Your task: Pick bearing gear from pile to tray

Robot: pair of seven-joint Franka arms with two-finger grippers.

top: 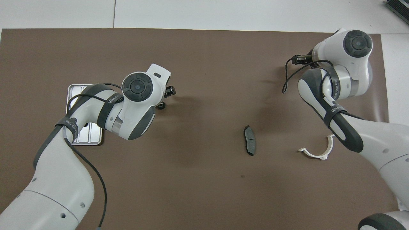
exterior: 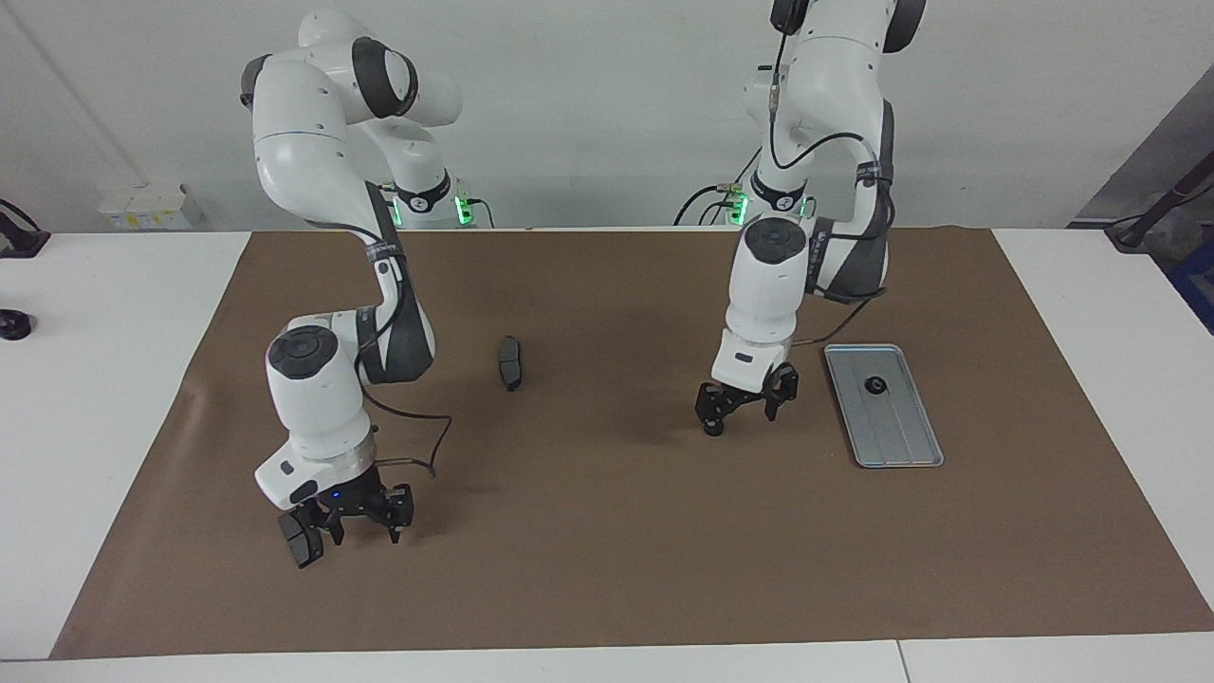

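A small black gear (top: 161, 105) lies on the brown mat, half covered by my left wrist. My left gripper (exterior: 740, 417) is open and low over that gear, which one finger hides in the facing view. It also shows in the overhead view (top: 170, 92). The silver tray (exterior: 887, 427) lies beside it toward the left arm's end, with one black gear (exterior: 875, 385) on it. My right gripper (exterior: 365, 527) is open, low beside a dark brake pad (exterior: 299, 543). The small gear that lay near this pad is hidden by the gripper.
A second brake pad (exterior: 510, 362) lies mid-mat between the arms. A white half-ring bracket (top: 318, 150) lies nearer the robots at the right arm's end, hidden by the right arm in the facing view. The mat (exterior: 607, 569) covers most of the white table.
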